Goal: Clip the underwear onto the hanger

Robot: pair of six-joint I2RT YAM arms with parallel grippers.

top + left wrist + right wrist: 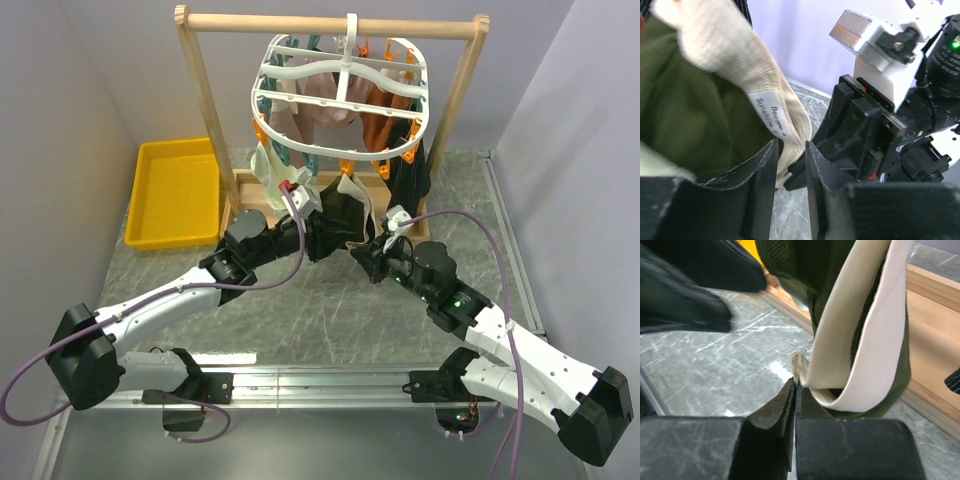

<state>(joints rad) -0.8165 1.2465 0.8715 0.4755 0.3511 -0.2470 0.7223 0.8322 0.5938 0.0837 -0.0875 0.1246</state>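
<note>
1. Top external view: underwear [338, 225], dark olive, is held up between the two grippers. It sits just below the front rim of the hanger [345, 95] and in front of the base of the wooden rail frame [330, 22].
2. Left wrist view: the pale waistband [735, 60] curls down from upper left, with its printed label [771, 115] facing the camera. The lower fold drops into the narrow gap of the left gripper [790, 165], which is opening around that fold. Green fabric [690, 115] bunches to the left of the fingers.
3. Right wrist view: the right gripper [795, 400] is clamped tight on a thin edge of the waistband [870, 340]. The band loops upward to the right of the fingertips, clear of the table [715, 355].
4. The right gripper [865, 125] also shows in the left wrist view, close beside the left one.
5. Already on the hanger: a pinkish-beige garment [335, 112] at centre and a black ribbed garment [415, 175] at its right edge.
6. A yellow tray [175, 190] lies on the table left of the frame, well apart from the arms.
</note>
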